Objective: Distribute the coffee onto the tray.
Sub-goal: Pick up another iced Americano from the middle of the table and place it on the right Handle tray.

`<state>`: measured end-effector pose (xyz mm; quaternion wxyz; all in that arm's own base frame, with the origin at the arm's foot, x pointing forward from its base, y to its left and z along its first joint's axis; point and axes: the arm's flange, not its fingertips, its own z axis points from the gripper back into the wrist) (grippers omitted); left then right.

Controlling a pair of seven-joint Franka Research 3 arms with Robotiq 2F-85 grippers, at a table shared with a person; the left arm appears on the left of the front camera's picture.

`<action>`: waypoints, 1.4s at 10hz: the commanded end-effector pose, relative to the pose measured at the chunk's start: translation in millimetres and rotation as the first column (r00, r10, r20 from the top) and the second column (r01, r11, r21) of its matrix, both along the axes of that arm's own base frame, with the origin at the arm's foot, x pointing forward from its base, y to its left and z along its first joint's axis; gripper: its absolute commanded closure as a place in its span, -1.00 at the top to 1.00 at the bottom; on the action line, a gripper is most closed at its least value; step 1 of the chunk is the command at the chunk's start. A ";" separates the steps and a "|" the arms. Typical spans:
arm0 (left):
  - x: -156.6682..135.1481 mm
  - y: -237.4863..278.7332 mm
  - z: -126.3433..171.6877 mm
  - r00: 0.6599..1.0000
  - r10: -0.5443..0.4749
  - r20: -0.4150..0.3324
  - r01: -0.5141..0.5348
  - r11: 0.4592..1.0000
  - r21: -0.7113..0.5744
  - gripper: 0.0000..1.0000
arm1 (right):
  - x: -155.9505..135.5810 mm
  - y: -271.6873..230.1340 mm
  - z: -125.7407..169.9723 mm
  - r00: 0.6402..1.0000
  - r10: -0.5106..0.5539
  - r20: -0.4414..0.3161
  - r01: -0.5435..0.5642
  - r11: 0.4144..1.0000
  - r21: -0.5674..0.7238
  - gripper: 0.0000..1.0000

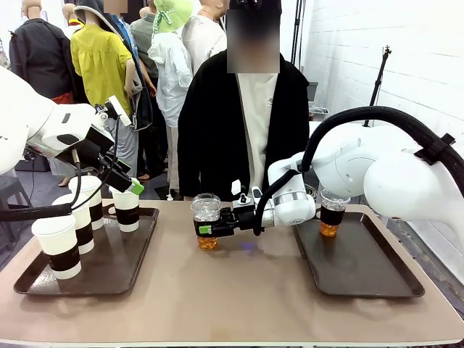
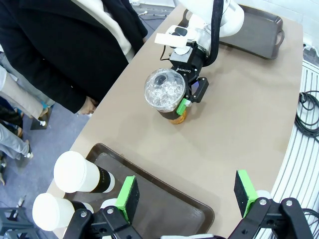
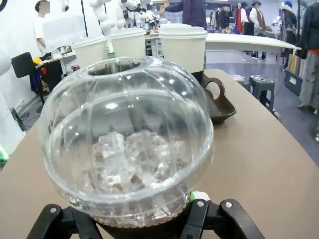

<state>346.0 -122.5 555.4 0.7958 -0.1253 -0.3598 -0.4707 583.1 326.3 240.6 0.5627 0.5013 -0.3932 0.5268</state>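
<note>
On the left tray point(image 1: 138, 272) stand four white cups point(image 1: 59, 246); right tray point(image 1: 377, 279) holds one iced coffee point(image 1: 332, 212).

The middle of the table point(image 1: 239, 290) is bare, so a hand could pass there. One thing stands in that gap: an iced coffee cup point(image 1: 206, 221) with the right gripper point(image 1: 212, 229) closed around it. The right arm point(image 1: 348, 170) stretches across from the right tray point(image 1: 362, 272) and blocks the way above the tray's far-left side. That tray has lots of bare room; one iced cup point(image 1: 332, 214) stands at its far edge. The left tray point(image 1: 109, 279) is crowded with four white paper cups point(image 1: 58, 245), with bare room at its near right. The left gripper point(image 2: 187, 199) hangs open above it. A person point(image 1: 243, 123) stands at the far side.
</note>
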 end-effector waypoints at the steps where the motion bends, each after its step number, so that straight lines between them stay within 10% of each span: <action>1: 0.9 0.7 0.4 1.000 0.003 -0.009 -0.003 1.000 -0.002 1.00 | -5.4 -0.6 12.7 1.000 0.019 -0.013 -0.019 1.000 0.013 0.26; 8: 0.9 0.7 0.4 1.000 0.003 -0.009 -0.003 1.000 -0.002 1.00 | -84.5 -92.2 113.3 0.999 0.033 -0.035 -0.034 0.999 -0.022 0.26; 14: 0.9 0.7 0.4 1.000 0.003 -0.009 -0.003 1.000 -0.002 1.00 | -114.1 -150.8 111.7 1.000 -0.018 -0.001 0.018 1.000 -0.007 0.26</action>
